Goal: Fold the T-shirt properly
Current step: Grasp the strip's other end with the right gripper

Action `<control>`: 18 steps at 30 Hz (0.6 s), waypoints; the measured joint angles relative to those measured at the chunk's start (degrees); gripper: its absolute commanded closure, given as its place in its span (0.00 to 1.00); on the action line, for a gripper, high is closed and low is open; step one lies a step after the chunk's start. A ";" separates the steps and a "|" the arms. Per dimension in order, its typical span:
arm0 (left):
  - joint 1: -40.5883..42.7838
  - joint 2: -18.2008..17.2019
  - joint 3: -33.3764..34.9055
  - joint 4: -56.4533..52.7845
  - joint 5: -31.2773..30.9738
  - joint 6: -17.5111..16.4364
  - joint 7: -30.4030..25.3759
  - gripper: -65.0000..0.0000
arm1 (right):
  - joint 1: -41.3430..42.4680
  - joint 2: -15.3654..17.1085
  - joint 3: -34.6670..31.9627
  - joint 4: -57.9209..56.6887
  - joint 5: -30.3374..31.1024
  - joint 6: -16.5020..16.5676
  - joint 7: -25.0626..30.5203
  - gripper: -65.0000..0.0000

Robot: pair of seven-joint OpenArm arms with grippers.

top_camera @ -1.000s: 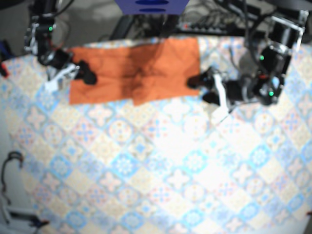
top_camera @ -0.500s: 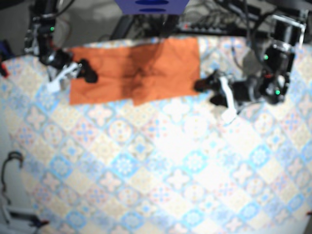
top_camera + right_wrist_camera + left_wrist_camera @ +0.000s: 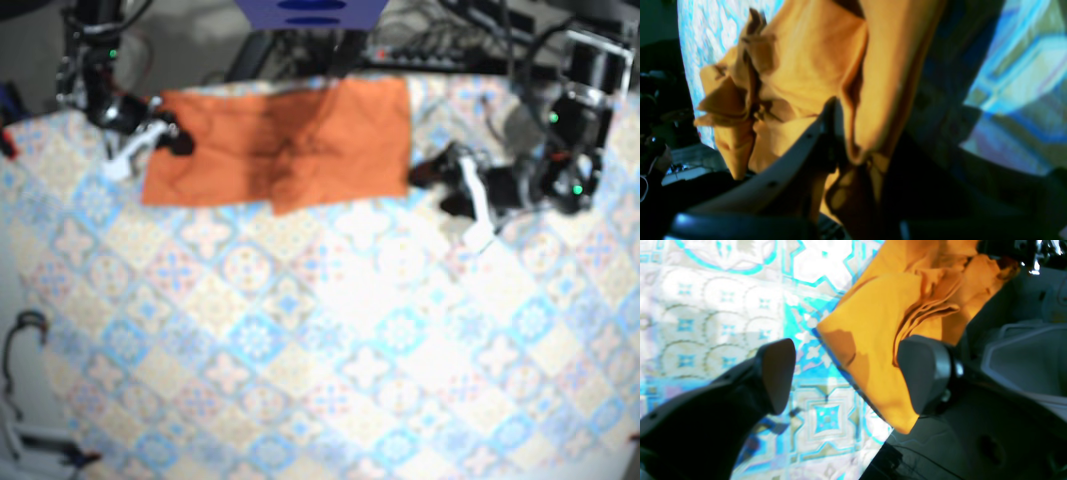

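1. T-shirt (image 3: 290, 140): orange, and lay as a wide, partly folded band along the far side of the surface (image 3: 330, 350). It was mostly flat, though its near edge stepped down around the middle. The left wrist view showed loose stacked layers at its right end.
2. Right gripper (image 3: 165, 140): stood at the left end of the T-shirt. In the right wrist view its jaws appeared pressed together on a bunched fold of the edge, with cloth raised and draped over one finger.
3. Left gripper (image 3: 847, 373): sat just off the right end of the T-shirt with its jaws spread wide and held nothing. One finger was beside the near right corner and the other was over bare surface.
4. Stage, as judged: one end was held and the other was free, so the next fold probably needed a grip on the right end too.
5. Risk, uneven fold: if the left end were pulled alone, the free right end could drag or skew and the edges would not line up.
6. Risk, partial grip: the right-end layers sat loosely, so jaws closing there might catch only the top layers and pull the stack open.
7. Risk, slip: the left hold was on a crumpled bunch, which could slide out under tension or leave creases in the fold.
8. Risk, overhang: the T-shirt lay close to the far edge, so a push away could send it off the surface.
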 measured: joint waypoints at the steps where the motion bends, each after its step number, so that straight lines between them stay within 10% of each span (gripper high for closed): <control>1: 0.42 -0.09 -0.94 0.02 -0.20 -0.07 -0.09 0.23 | -0.57 0.00 0.02 0.83 -0.42 -0.04 -0.55 0.94; 18: 1.92 -1.77 -3.08 -0.02 -0.04 -0.17 -0.09 0.23 | -6.01 -0.15 -7.30 25.05 -3.58 -13.60 -2.86 0.97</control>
